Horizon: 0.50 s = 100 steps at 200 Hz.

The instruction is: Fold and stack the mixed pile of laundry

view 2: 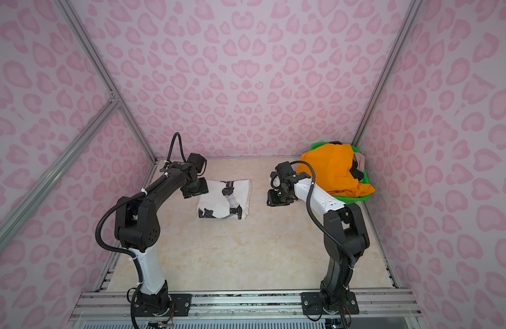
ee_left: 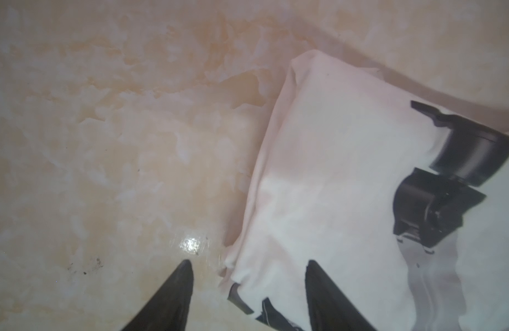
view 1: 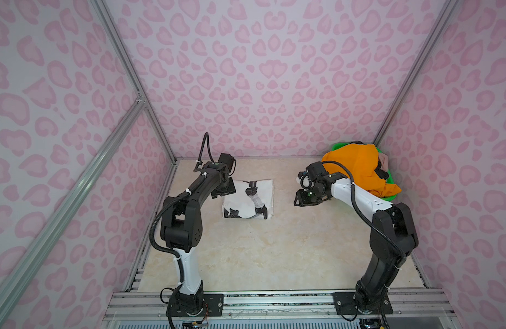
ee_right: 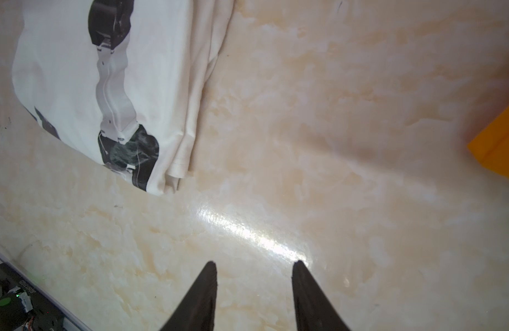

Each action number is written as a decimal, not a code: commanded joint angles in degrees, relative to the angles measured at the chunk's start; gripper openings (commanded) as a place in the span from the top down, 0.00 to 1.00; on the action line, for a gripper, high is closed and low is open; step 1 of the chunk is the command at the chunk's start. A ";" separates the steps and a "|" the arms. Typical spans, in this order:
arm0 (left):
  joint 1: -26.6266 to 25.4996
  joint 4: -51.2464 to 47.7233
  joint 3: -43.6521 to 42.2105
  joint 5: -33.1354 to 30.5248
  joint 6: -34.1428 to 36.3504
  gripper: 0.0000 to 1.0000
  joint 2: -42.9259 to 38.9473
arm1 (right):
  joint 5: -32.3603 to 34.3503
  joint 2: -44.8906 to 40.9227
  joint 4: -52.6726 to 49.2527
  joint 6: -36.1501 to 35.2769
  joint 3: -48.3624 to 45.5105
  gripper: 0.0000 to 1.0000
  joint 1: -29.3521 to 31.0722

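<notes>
Taking the far wall as 12 o'clock in both top views, the white T-shirt lies folded into a flat rectangle on the table, a little toward 11 o'clock from the table's middle, with its black print facing up.

The left gripper is at the shirt's 10 o'clock corner. In the left wrist view its jaws are spread apart, one fingertip over the bare table and the other over the shirt's cloth near the edge. Nothing is pinched between them.

The right gripper is at 3 o'clock from the shirt, apart from it. In the right wrist view its jaws are parted over bare table and hold nothing.

The rest of the laundry sits in a green basket in the table's 1 o'clock corner. The orange shorts are heaped on top and spill over the near rim. A black piece and a beige-pink piece show at the heap's 3 o'clock side.
</notes>
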 commanded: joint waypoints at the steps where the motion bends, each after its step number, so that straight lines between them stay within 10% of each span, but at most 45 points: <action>1: 0.10 0.29 -1.64 5.87 3.54 0.36 -0.43 | -1.05 -1.10 0.55 0.45 -1.86 0.56 -0.07; 37: 0.08 6.60 -5.10 16.47 4.86 0.37 1.45 | -1.59 -2.20 0.85 0.94 -2.80 0.56 0.23; 100: 0.06 8.95 -4.68 11.55 2.53 0.40 9.00 | -1.02 -3.30 -0.37 1.19 -2.78 0.56 1.44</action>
